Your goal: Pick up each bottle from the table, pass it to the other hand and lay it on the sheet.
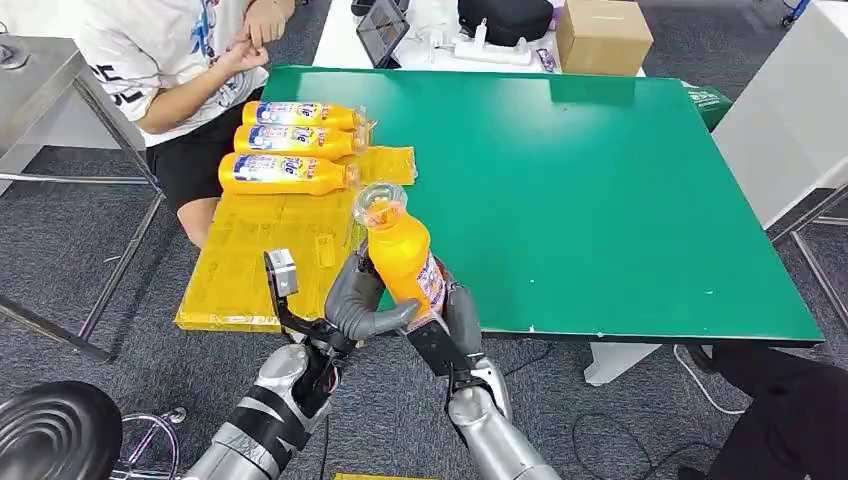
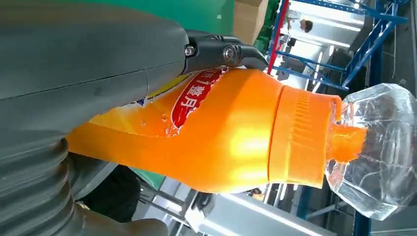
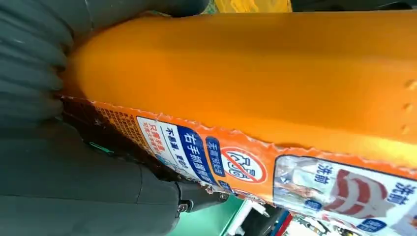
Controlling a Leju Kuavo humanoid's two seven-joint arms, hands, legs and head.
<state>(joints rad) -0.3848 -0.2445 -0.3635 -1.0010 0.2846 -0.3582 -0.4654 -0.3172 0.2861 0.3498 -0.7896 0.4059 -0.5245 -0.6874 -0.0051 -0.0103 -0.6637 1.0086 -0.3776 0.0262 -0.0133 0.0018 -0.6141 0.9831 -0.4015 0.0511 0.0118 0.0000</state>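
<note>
Both hands clasp one orange bottle (image 1: 402, 262) at the table's (image 1: 620, 200) near edge: the left hand (image 1: 362, 305) wraps its upper body, the right hand (image 1: 452, 318) grips from the other side. It stands nearly upright, clear cap up. Three bottles (image 1: 290, 145) lie on the yellow sheet (image 1: 250, 260), beside a seated person (image 1: 185, 60).

Both hands up front: left hand (image 1: 365, 305), right hand (image 1: 455, 320) gripping.

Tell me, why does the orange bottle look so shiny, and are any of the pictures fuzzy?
In the left wrist view, a bright glare stripe sits on the orange bottle, and its clear cap glints. In the right wrist view, the bottle is so close that its label looks slightly soft. The head view is evenly lit, with the left hand sharp.
</note>
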